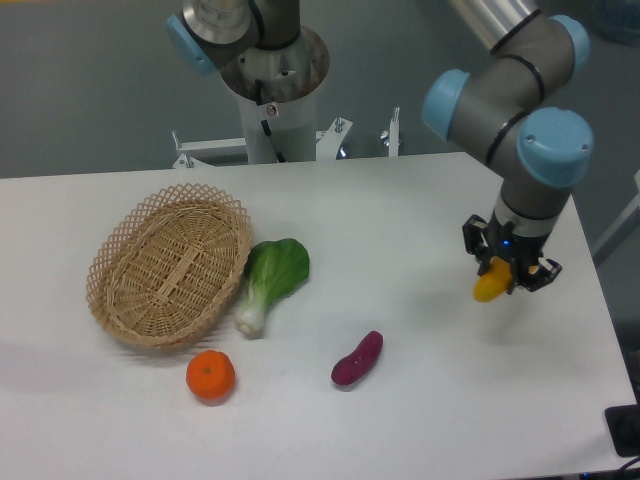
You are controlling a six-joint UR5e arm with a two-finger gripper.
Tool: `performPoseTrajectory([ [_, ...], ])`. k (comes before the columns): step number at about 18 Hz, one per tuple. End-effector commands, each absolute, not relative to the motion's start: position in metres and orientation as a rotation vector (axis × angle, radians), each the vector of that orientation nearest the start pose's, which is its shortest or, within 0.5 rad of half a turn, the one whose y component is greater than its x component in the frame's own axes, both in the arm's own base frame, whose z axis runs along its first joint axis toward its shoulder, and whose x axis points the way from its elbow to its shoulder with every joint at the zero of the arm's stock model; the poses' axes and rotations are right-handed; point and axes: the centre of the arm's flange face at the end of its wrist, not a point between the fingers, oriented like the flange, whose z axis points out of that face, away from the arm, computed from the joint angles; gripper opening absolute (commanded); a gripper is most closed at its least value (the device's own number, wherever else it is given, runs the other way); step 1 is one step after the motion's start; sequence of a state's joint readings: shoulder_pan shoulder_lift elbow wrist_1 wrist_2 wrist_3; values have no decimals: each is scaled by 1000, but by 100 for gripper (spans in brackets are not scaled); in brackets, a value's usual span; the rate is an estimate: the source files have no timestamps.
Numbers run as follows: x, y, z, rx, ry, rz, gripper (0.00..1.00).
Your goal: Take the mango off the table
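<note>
- The gripper hangs over the right part of the table, pointing downward from the arm's wrist.
- The jaws are clenched on the mango; its yellow-orange body protrudes below and to the left of the black fingers.
- The mango is off the tabletop, held in the gripper near the right edge, with a faint shadow on the white surface beneath it.
- The woven basket sits on the left part of the table, oval and shallow.
- The bok choy lies just beside the basket's right rim, leaves toward the top, white stem toward the front.
- The orange rests near the front of the basket, apart from its rim.
- The purple sweet potato lies in the front-centre area, tilted, well apart from the gripper and the mango.
- The robot base column stands behind the far edge of the table.
</note>
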State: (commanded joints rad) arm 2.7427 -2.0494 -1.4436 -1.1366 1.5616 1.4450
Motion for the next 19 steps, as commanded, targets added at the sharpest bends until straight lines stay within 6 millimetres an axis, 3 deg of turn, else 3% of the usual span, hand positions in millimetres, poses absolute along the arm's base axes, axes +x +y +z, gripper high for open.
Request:
performPoseTrajectory([
  [10, -584, 390, 327, -3102, 443, 110, 45],
  [19, -590, 391, 326, -3109, 453, 111, 45],
])
